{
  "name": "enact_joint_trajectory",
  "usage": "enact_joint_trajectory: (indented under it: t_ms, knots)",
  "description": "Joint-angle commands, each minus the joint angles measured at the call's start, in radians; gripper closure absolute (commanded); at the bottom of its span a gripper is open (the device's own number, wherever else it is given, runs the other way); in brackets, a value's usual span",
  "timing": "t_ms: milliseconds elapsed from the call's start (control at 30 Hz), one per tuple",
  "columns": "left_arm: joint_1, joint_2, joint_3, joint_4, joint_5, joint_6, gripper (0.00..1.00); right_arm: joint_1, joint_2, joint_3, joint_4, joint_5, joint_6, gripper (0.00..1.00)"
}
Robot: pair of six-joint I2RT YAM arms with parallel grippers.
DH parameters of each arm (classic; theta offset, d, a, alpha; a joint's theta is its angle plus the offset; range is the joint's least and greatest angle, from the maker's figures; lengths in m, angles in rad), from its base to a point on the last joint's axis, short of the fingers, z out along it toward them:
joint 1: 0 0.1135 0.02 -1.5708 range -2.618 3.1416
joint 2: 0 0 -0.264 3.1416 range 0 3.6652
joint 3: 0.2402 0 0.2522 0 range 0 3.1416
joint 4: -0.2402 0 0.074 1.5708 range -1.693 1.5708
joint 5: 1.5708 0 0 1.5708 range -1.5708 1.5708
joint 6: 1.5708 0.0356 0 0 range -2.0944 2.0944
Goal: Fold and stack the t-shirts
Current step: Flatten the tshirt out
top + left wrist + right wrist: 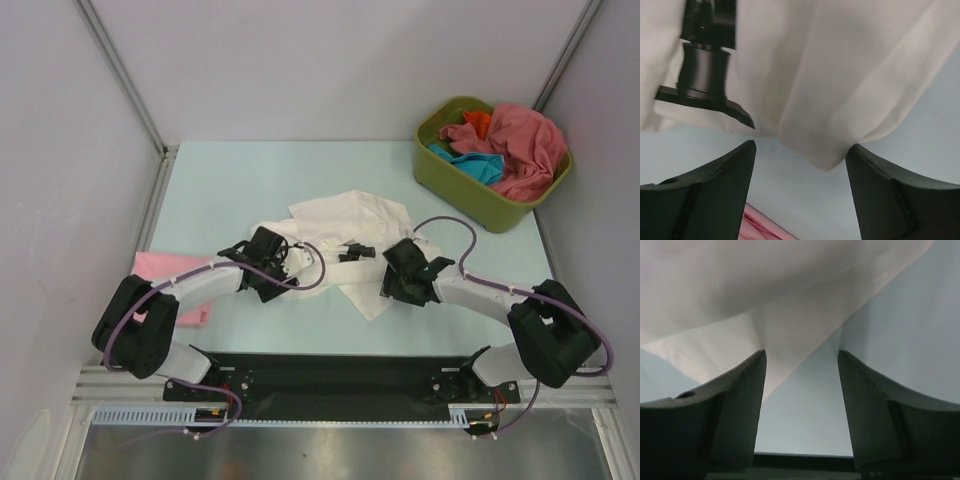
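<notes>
A: State of the left gripper (pixel 801 150)?
B: Wide open, nothing pinched. A fold of the white tee (pixel 840 75) sits just ahead of the tips, bare table (pixel 935 145) under it.
A: And the right gripper (pixel 801 355)?
B: Also wide open, holding nothing. A corner of the white tee runs down toward its left finger (pixel 747 390). Can't tell if they touch.
A: Where's the white tee overall?
B: Crumpled mid-table, near half, between the two wrists. Both arms reach in low at its near edge.
A: Other shirts?
B: The pink tee (pixel 165 265) lies flat at the left table edge, partly under the left arm, apart from the white one. The rest are heaped in the tub (pixel 470 195) at the far right corner: red tee (pixel 520 145) on top, teal tee (pixel 475 165) at the near side, orange tee (pixel 478 120) at the back.
</notes>
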Motion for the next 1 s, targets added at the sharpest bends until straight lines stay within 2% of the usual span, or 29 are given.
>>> enact_joint_trajectory:
  t_ms: [0,33,67,133,167,200,267,300,367,400,500,567,667,767,867,967]
  knots:
    - [-0.006,0.052,0.007,0.131,-0.063,-0.028,0.24,0.020,0.076,0.031,0.038,0.069,0.047,0.35]
    - [-0.008,0.061,0.015,0.129,-0.054,-0.031,0.25,0.023,0.093,0.028,0.067,0.066,0.047,0.35]
    - [-0.006,0.064,0.023,0.126,-0.019,-0.037,0.30,0.021,0.127,0.026,0.079,0.062,0.053,0.36]
    - [-0.006,0.067,0.046,0.100,0.023,-0.043,0.45,0.027,0.150,0.026,0.104,0.046,0.057,0.49]
    - [-0.006,0.072,0.056,0.095,0.069,-0.057,0.66,0.030,0.164,0.026,0.113,0.048,0.061,0.59]
    - [-0.006,0.070,0.063,0.094,0.080,-0.066,0.77,0.033,0.164,0.023,0.125,0.057,0.066,0.79]
    - [-0.005,0.055,0.090,0.062,0.098,-0.077,1.00,0.032,0.156,0.023,0.127,0.063,0.067,0.95]
    - [-0.005,0.044,0.105,0.043,0.085,-0.077,1.00,0.032,0.129,0.023,0.122,0.069,0.066,1.00]
    - [0.022,0.018,0.142,-0.030,0.058,-0.066,1.00,0.023,0.083,0.029,0.112,0.081,0.058,1.00]
    - [0.044,-0.029,0.196,-0.059,0.046,-0.060,1.00,0.014,0.011,0.041,0.083,0.086,0.040,1.00]
    - [0.196,-0.127,0.369,-0.193,0.077,-0.045,1.00,-0.025,-0.116,0.138,-0.014,0.111,-0.011,1.00]
    - [0.313,-0.158,0.526,-0.305,0.121,-0.017,1.00,-0.032,-0.239,0.245,-0.048,0.132,-0.086,1.00]
    - [0.398,-0.206,0.691,-0.430,0.138,0.049,1.00,-0.036,-0.344,0.404,-0.094,0.128,-0.173,1.00]
    - [0.411,-0.247,0.800,-0.544,0.153,0.119,1.00,-0.023,-0.397,0.550,-0.149,0.118,-0.239,1.00]
    - [0.409,-0.266,0.808,-0.633,0.233,0.164,1.00,-0.019,-0.456,0.598,-0.195,0.138,-0.255,1.00]
    - [0.383,-0.260,0.706,-0.682,0.355,0.176,0.99,-0.025,-0.525,0.575,-0.221,0.183,-0.246,1.00]
